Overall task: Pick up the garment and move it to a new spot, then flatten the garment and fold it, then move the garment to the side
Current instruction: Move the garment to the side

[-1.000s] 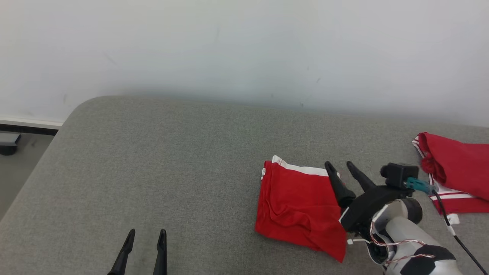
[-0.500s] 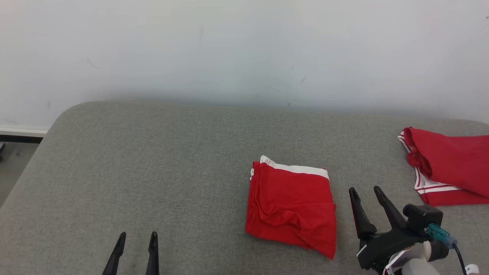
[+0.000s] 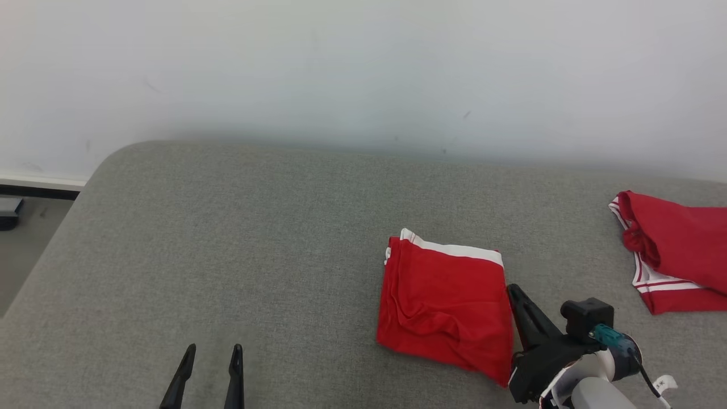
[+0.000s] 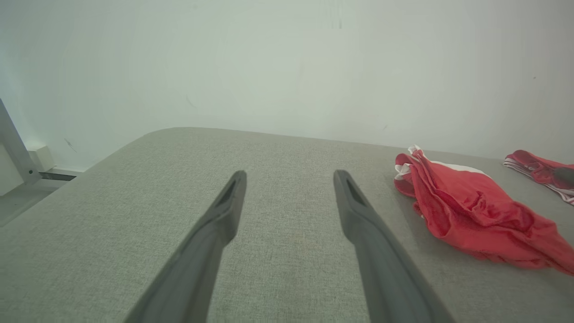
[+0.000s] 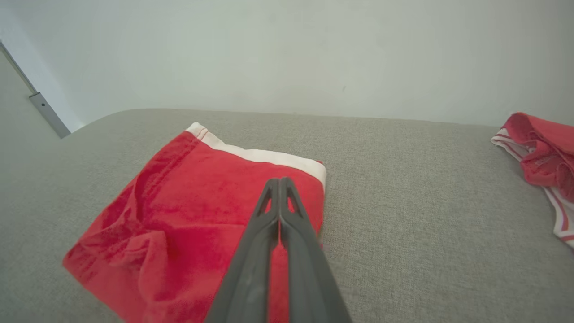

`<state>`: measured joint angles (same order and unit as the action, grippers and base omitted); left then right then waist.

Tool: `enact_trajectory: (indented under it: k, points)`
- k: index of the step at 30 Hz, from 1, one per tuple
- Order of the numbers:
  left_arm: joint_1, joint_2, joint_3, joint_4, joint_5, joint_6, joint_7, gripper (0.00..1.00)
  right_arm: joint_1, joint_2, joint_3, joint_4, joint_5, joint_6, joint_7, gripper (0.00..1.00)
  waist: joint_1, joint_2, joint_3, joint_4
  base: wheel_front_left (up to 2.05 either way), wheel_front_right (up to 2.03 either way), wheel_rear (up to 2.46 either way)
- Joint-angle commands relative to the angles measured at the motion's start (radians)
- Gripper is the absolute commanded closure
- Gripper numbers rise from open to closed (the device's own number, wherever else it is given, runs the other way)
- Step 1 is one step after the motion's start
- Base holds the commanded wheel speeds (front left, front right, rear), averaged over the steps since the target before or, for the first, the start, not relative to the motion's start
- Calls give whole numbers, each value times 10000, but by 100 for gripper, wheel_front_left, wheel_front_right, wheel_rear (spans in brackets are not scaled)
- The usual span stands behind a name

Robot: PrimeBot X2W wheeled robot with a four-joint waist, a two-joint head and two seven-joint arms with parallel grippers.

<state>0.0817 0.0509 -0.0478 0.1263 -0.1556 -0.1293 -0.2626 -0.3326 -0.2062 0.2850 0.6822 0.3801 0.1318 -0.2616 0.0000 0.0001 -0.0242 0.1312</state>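
Grey upholstery (image 3: 227, 227) runs back to a white wall (image 3: 341, 57). On it, right of centre, lies the garment (image 3: 446, 304), red with a white band, folded into a rough square. The right gripper (image 3: 514, 292) has its fingers pressed together on nothing, tips at the garment's right edge. The left gripper (image 3: 211, 355) hangs with fingers apart, well away. Likely risk: pushing with those joined fingers could snag the top layer and spoil the fold, or run it into the other red garment (image 3: 676, 255) at far right. Count: two garments, two grippers.
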Motion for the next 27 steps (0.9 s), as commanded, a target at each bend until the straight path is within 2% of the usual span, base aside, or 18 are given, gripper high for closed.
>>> enact_trajectory:
  k: [1,8,14,21,27]
  points:
    - [-29,-9,-6,32,77,-2,-28,0,-146,5,110,148,-70,-19,-39,100,0,-1,66,119,0,0,0]
    - [-192,-10,-123,112,55,-10,-28,0,-794,165,835,1482,-121,-19,-40,100,0,-1,249,542,0,0,0]
    - [-231,-10,-208,148,73,-2,-28,0,-932,652,1147,2076,92,-19,-42,100,0,-1,312,791,0,0,0]
    - [-303,-9,-256,162,60,-4,-28,0,-709,1341,1655,1910,283,-19,-40,100,0,-1,396,952,0,0,0]
    - [-321,-10,-237,184,72,-4,-28,0,-536,1538,2319,1592,442,-19,-40,100,0,-1,376,954,0,0,0]
